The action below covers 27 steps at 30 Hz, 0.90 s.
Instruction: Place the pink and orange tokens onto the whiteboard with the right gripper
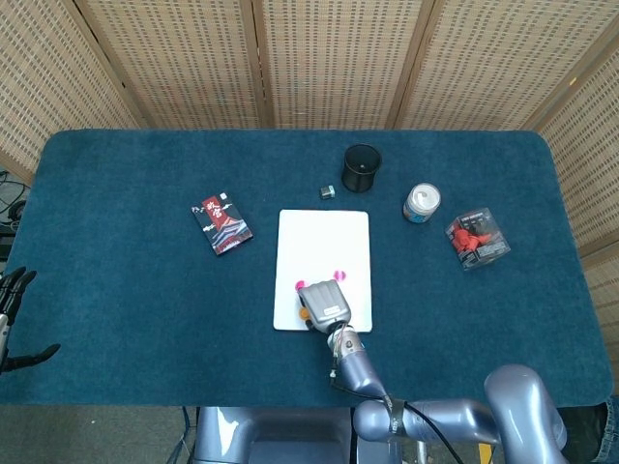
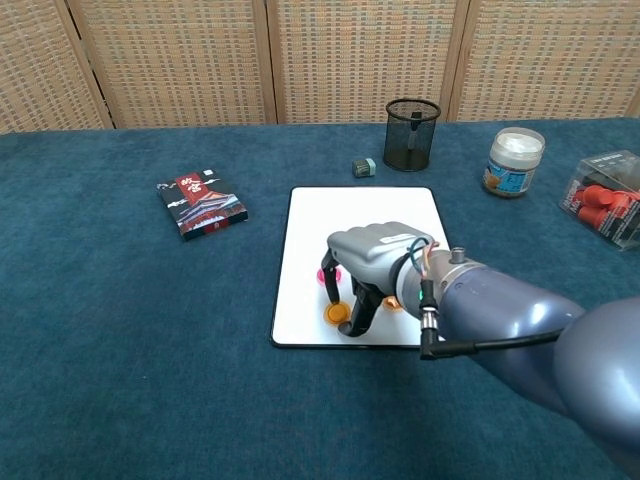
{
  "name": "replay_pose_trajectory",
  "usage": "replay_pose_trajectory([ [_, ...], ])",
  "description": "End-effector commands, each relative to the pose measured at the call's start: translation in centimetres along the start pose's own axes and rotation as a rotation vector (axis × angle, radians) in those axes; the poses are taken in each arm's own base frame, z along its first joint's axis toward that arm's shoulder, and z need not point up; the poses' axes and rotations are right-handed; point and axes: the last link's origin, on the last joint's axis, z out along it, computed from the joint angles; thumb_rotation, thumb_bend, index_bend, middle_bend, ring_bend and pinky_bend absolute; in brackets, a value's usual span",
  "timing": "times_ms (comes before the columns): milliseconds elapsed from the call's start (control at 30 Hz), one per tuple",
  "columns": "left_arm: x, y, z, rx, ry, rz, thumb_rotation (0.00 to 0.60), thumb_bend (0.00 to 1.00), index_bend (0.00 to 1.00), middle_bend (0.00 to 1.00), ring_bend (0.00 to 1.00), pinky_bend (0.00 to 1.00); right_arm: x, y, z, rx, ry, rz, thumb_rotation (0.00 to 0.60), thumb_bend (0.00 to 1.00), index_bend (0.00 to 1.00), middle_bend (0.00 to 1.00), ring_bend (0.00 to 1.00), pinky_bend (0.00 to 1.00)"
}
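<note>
**A:** What is seen nearest the robot?

**B:** The right robot hand (image 2: 375, 258) is seen over the near end of the whiteboard (image 2: 360, 215), knuckles up and fingers curled down to the board. An orange token (image 2: 336, 313) lies on the board near its front edge, between the fingertips. Whether it is pinched or only touched cannot be told. A second orange token (image 2: 393, 302) is partly hidden behind the fingers. A pink token (image 2: 325, 276) lies on the board just past the hand's left side. In the head view another pink token (image 1: 338, 276) is shown on the board at the far edge of the hand.

**A:** And the other hand?

**B:** The left robot hand (image 1: 12, 317) is seen only in the head view, at the left edge, off the desk (image 1: 126, 290). Its fingers are spread and nothing is held.

**A:** What lies farther back?

**B:** A dark red-patterned card box (image 2: 201, 203) is placed left of the board. Beyond the board's far edge a small grey cube (image 2: 364, 167) is found, with a black mesh cup (image 2: 411, 134) beside it. To the right, a white-lidded jar (image 2: 515, 161) stands, then a clear box of red items (image 2: 606, 201) at the edge. A wicker screen (image 2: 320, 55) closes the background.
</note>
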Motion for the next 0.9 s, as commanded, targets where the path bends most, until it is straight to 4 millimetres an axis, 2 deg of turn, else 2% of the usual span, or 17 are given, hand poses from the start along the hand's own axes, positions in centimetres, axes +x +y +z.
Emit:
replay_pose_trajectory([
  [33,0.0,0.0,0.0,0.0,0.0,0.0,0.6,0.0,0.0,0.0,0.0,0.0,0.0,-0.1,0.0,0.001,0.001,0.0,0.6,0.34,0.51,0.96,1.0,1.0],
  [133,0.0,0.0,0.0,0.0,0.0,-0.002,0.6,0.0,0.0,0.0,0.0,0.0,0.0,-0.2,0.0,0.001,-0.001,0.004,0.6,0.34,0.49,0.96,1.0,1.0],
  [233,0.1,0.0,0.0,0.0,0.003,-0.002,0.6,0.0,0.0,0.0,0.0,0.0,-0.1,-0.3,-0.1,0.004,0.0,0.007,0.6,0.32,0.38,0.96,1.0,1.0],
  [333,0.1,-0.1,-0.1,0.0,0.004,-0.004,0.6,0.0,0.0,0.0,0.0,0.0,0.1,-0.4,-0.1,0.007,0.014,0.01,0.6,0.31,0.33,0.96,1.0,1.0],
  [633,0.1,-0.1,0.0,-0.001,0.003,-0.005,0.6,0.0,0.0,0.0,0.0,0.0,1.7,-0.7,-1.5,0.055,0.069,0.028,0.6,0.31,0.3,0.96,1.0,1.0],
  [833,0.1,0.0,-0.1,-0.007,-0.001,-0.005,0.6,0.0,0.0,0.0,0.0,0.0,4.6,1.6,-4.6,0.094,0.178,0.04,0.6,0.31,0.3,0.96,1.0,1.0],
  [900,0.1,0.0,-0.1,-0.01,0.001,-0.006,0.6,0.0,0.0,0.0,0.0,0.0,5.6,3.3,-6.1,0.094,0.228,0.043,0.6,0.31,0.3,0.94,1.0,1.0],
])
